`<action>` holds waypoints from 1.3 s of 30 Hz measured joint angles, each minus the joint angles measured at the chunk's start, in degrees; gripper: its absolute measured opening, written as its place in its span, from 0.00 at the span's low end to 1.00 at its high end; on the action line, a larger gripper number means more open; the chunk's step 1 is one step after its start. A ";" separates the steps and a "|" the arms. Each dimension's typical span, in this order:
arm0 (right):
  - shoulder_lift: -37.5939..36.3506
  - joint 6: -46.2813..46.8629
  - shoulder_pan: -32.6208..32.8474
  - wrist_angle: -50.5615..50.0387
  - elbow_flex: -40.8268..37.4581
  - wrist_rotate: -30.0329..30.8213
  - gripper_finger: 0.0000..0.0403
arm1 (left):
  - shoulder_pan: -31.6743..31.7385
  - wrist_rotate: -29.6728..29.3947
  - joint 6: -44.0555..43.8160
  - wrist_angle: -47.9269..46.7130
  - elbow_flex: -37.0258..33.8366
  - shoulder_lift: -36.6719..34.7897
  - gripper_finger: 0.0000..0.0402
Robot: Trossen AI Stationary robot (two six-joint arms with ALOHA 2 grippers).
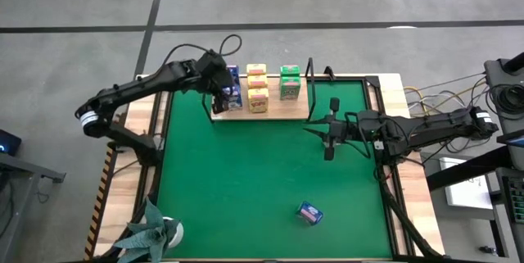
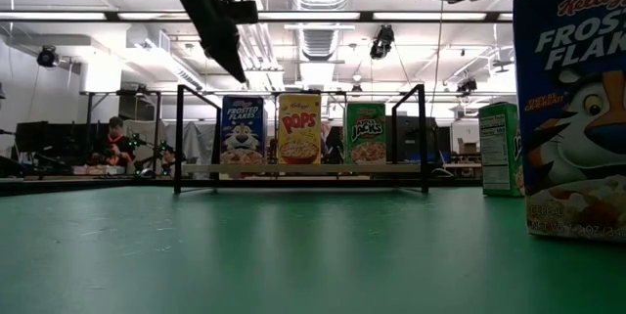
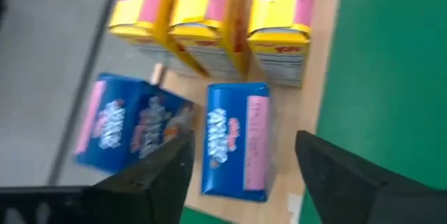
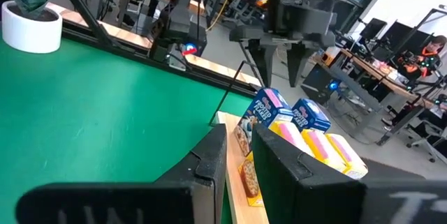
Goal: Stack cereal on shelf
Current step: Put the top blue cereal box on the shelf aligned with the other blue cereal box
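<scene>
left gripper (image 1: 225,97) hovering released over blue boxes (image 1: 232,88), shelf (image 1: 278,112) upper centre | right gripper (image 1: 329,129) idling centre-right, fingers nearly closed, empty | one blue box (image 1: 309,213) standing lower centre on mat (image 1: 246,181)

A green mat (image 1: 246,173) covers the wooden worktop (image 1: 413,189). A potted plant (image 1: 151,230) in a white pot stands at the worktop's near left corner. Beyond the worktop, a seated person (image 2: 117,140) shows among desks.
</scene>
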 joint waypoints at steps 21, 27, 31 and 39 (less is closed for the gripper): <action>0.11 0.00 -0.02 -0.08 -0.09 0.02 0.15 | 4.35 3.96 4.26 0.28 -0.04 4.67 0.64; 0.13 0.00 -0.04 -0.10 -0.09 0.02 0.14 | 4.62 4.02 4.66 0.28 -0.04 6.01 0.59; 0.13 0.00 -0.04 -0.10 -0.09 0.02 0.15 | 4.59 4.04 5.20 -0.10 -0.07 6.84 0.55; 0.13 0.00 -0.04 -0.10 -0.10 0.04 0.15 | 4.62 3.80 7.04 -0.14 -0.07 6.51 0.46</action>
